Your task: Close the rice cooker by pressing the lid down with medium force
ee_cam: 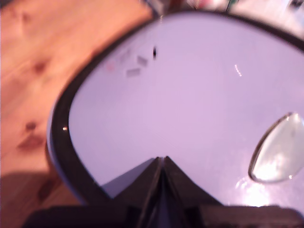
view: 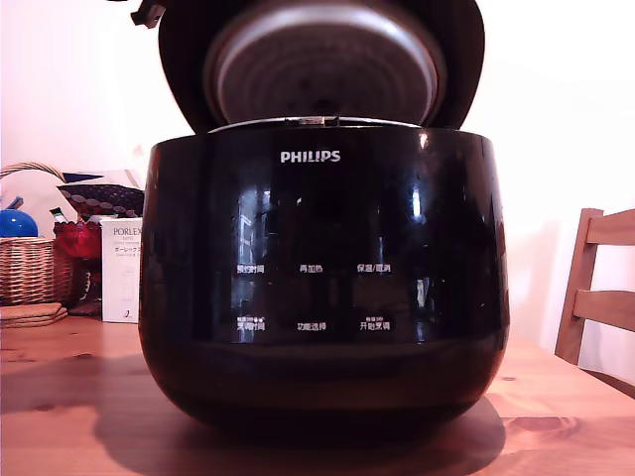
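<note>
The glossy black rice cooker (view: 322, 297) fills the middle of the exterior view, its white PHILIPS logo and button labels facing me. Its lid (view: 184, 59) stands raised and tilted back, showing the round grey inner plate (view: 322, 69). In the wrist view the lid's shiny outer face (ee_cam: 190, 95) reflects pale lilac and carries a clear oval window (ee_cam: 278, 149). My gripper (ee_cam: 161, 160) is shut with nothing in it, its two fingers meeting in a point right at that outer face. Only a dark piece of the gripper (view: 147, 12) shows behind the lid's upper rim on the exterior view's left.
The cooker stands on a wooden table (view: 60, 397). On the exterior view's left, at the back, are a wicker basket (view: 30, 263) with a blue ball (view: 15, 223), a red object (view: 77, 238) and a white box (view: 121, 268). A wooden chair (view: 600, 288) stands at the right.
</note>
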You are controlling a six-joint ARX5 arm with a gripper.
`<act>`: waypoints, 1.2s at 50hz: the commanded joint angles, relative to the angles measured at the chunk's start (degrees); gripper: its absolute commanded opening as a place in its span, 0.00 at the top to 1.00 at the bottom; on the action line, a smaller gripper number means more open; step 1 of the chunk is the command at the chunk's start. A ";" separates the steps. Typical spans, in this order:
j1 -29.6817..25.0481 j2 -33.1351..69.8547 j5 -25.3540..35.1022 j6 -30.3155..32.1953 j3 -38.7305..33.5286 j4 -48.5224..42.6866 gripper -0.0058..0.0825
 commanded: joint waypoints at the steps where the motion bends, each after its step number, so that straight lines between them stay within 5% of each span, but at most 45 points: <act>1: -0.77 1.46 -0.72 0.46 -0.17 -0.59 0.96; 33: -4.22 0.63 -8.70 1.57 -2.78 -1.57 0.96; 46: -6.38 -9.51 -9.42 -0.52 -18.29 13.97 0.96; 60: -10.49 -22.99 -16.48 -4.87 -36.70 33.64 0.96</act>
